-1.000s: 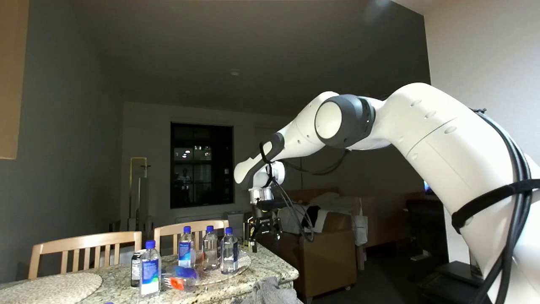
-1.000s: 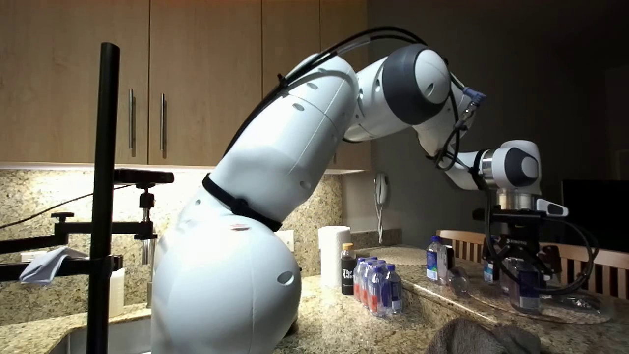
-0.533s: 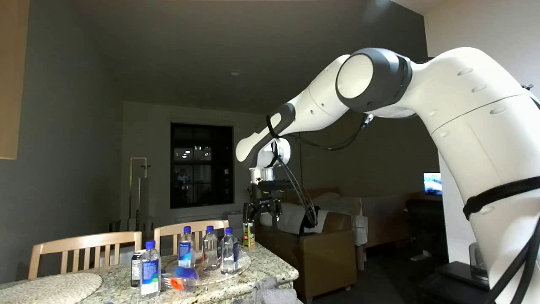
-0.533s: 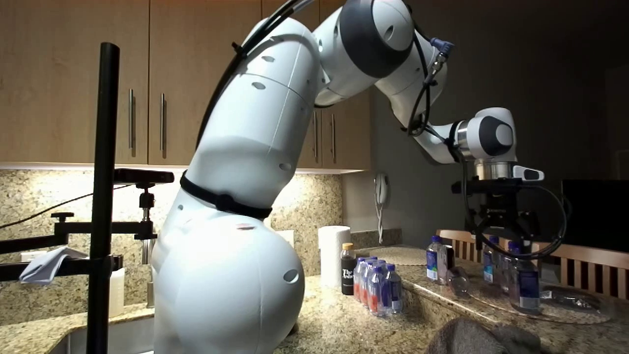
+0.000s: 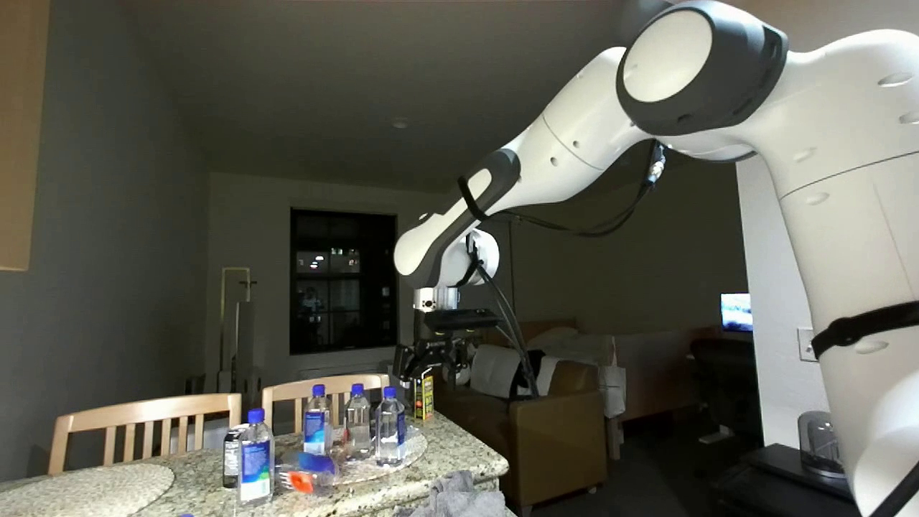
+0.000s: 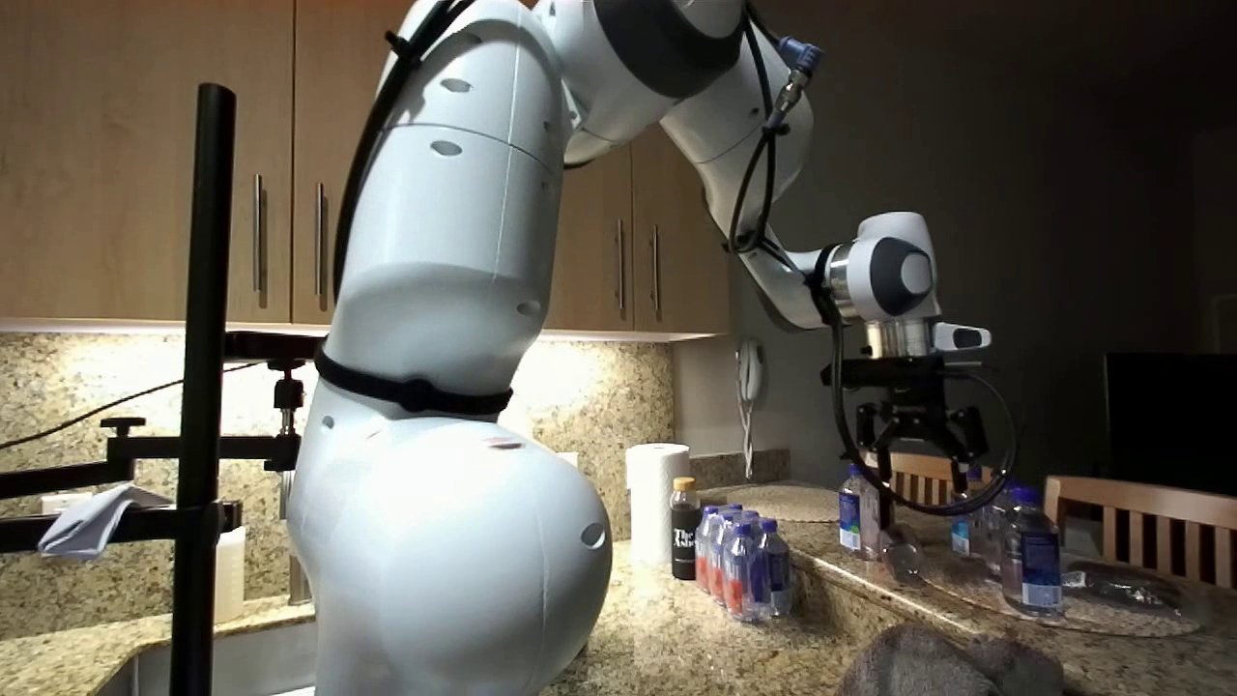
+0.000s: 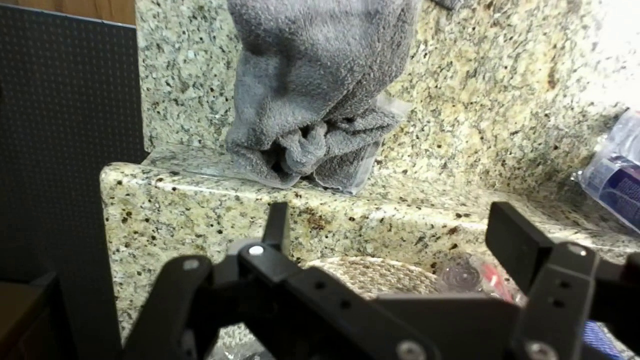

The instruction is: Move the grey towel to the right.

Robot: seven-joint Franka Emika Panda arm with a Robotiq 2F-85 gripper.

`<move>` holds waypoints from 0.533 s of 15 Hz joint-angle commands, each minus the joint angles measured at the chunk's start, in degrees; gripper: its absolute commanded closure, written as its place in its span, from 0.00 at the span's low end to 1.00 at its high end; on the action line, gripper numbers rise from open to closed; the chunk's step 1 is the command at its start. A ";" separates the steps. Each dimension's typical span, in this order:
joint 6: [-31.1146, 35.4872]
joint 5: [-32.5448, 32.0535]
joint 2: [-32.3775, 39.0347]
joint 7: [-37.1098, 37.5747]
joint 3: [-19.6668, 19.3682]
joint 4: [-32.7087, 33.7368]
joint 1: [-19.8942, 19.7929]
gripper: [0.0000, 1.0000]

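The grey towel [image 7: 320, 75] lies bunched at the top of the wrist view, on the granite counter against the raised ledge. It also shows at the bottom edge of both exterior views [image 5: 459, 497] [image 6: 913, 667], partly cut off by the frame. My gripper [image 7: 390, 225] is open with nothing between its fingers. It hangs pointing down above the raised ledge, apart from the towel; in an exterior view it is above the bottles' area [image 6: 918, 483], and it also shows in an exterior view [image 5: 431, 373].
Water bottles [image 5: 390, 431] [image 6: 1032, 561] and a can [image 5: 231, 459] stand on the raised ledge [image 7: 210, 210], with a woven mat [image 7: 372, 272]. A bottle pack [image 6: 744, 565], dark bottle [image 6: 683, 536] and paper towel roll [image 6: 657, 503] stand on the lower counter. Chairs [image 5: 147, 413] stand behind.
My arm has risen and drawn back. In an exterior view the gripper moved up and left, away from the bottles it overlapped. The towel stays in about the same place.
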 commanded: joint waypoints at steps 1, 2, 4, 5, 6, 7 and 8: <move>0.71 -1.05 -4.95 0.95 0.34 -5.37 0.10 0.00; -1.59 -0.61 -5.13 0.16 0.35 -4.89 -0.15 0.00; -4.96 -0.73 -5.79 -0.82 0.04 -4.43 -0.62 0.00; -5.92 -1.31 -6.35 -1.02 -0.24 -4.69 -0.89 0.00; -7.39 -1.10 -6.78 -2.25 -0.45 -4.91 -1.12 0.00; -8.76 -0.50 -7.25 -4.59 -0.74 -5.77 -1.46 0.00; -7.29 -0.33 -4.65 -1.21 -0.30 -2.90 -0.78 0.00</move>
